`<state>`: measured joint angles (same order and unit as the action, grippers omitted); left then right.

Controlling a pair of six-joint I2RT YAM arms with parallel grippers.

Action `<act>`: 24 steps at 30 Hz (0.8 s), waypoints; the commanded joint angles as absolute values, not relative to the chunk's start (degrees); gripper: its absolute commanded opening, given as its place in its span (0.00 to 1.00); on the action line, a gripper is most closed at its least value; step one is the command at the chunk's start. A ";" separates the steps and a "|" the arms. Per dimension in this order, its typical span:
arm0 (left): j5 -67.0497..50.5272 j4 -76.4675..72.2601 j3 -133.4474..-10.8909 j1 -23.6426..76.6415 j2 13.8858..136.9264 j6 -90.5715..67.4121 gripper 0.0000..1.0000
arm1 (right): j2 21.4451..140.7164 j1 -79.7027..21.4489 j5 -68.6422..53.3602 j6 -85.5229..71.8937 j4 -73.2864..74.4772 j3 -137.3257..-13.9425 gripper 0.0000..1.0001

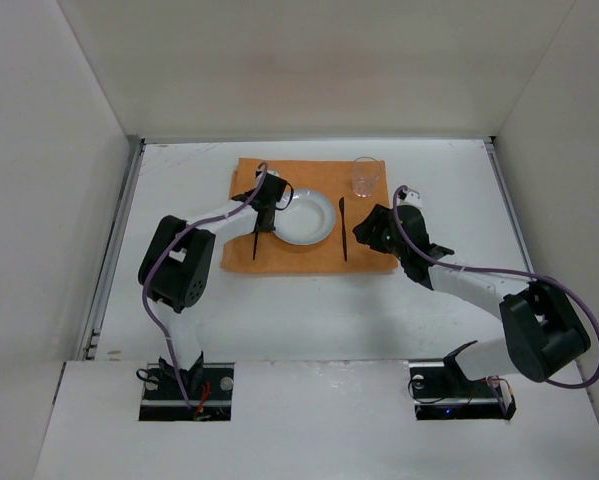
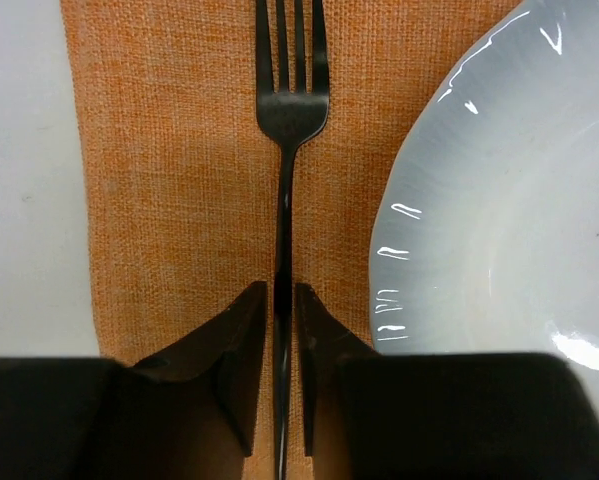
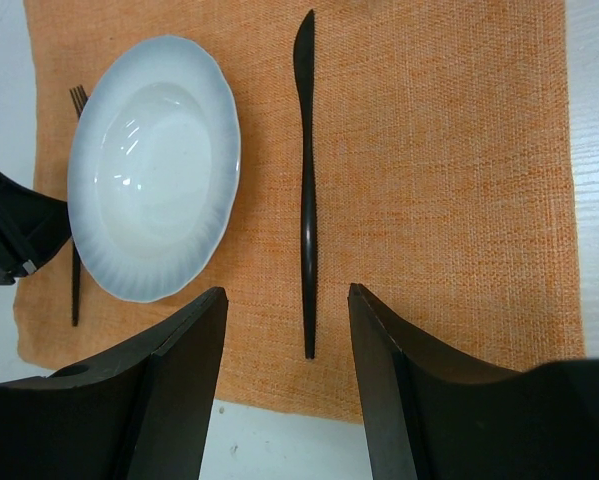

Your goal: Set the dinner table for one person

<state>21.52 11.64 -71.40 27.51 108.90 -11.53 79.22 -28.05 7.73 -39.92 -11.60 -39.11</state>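
Setting ~done: plate (image 1: 307,218), fork (image 2: 284,200), knife (image 3: 307,200), glass (image 1: 366,176) on mat (image 1: 299,258); L gripper (image 2: 282,290) straddles fork, can't tell if clamped; R gripper (image 3: 287,292) spread, empty.

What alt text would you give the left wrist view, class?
Two dark fingers of the left end effector closely flank the handle of a black fork lying on an orange mat. A white plate sits to the fork's right.

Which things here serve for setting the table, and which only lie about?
For the job: dinner table, orange mat, plate, fork, knife, glass.
Only lying about: nothing loose that I see; just the rig's purple cables.
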 commanded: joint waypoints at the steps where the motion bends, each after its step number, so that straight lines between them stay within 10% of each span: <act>1: 22.41 11.51 -72.52 26.68 107.93 -11.07 0.21 | 79.45 -28.08 8.35 -39.99 -15.21 -40.34 0.58; 15: 22.76 4.32 -54.61 25.45 82.56 -25.56 0.59 | 74.01 -26.94 10.98 -41.13 -17.05 -37.10 0.56; 24: 26.54 3.78 -34.56 19.74 60.22 -34.36 1.00 | 64.17 -20.62 17.40 -47.45 -20.91 -28.67 0.17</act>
<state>23.88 3.33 -38.76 21.23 63.92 -30.17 67.57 -23.51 13.45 -43.66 -15.92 -31.33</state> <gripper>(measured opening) 0.982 0.186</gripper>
